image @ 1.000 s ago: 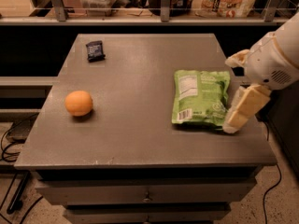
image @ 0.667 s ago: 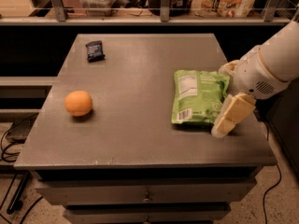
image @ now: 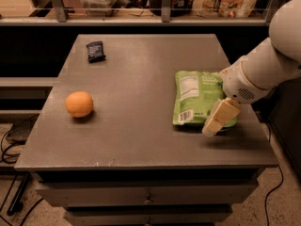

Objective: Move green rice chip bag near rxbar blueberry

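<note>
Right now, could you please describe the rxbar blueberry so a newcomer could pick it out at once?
On the grey table, the rxbar blueberry lies flat near the far left corner, far from the green rice chip bag on the right, where the gripper sits at the bag's near right corner. It is small, dark and rectangular, unlike the round orange nearer the front.

No wording can be read anywhere. The green rice chip bag (image: 197, 98), on the right of the bench (image: 141, 140), carries a white nutrition panel and a barcode near its left edge, both printed too fine to make out. The rxbar blueberry (image: 95, 51), at the far left, shows only faint light marks. The tool (image: 217, 120) sits at the bag's near right corner.
</note>
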Robot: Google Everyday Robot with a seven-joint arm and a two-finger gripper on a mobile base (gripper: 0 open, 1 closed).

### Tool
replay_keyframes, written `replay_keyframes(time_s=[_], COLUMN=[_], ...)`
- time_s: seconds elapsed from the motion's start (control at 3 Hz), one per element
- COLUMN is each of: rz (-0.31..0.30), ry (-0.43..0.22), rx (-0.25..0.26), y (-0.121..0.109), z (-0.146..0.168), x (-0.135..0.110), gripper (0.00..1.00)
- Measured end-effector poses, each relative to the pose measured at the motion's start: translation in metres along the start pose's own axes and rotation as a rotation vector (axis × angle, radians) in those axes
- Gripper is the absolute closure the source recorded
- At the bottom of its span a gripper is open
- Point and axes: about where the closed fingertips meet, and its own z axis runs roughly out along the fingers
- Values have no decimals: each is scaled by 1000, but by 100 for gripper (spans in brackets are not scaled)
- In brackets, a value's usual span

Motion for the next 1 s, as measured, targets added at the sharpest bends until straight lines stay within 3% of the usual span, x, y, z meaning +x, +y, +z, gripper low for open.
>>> replay_keyframes(time_s=[0.33, 0.67, 1.0], rz=[34, 39, 2], ry=[20, 43, 72], rx=[11, 18, 24], y=[-6, -11, -11], z=[15, 17, 15], x=[8, 11, 7], gripper=[14, 36, 61])
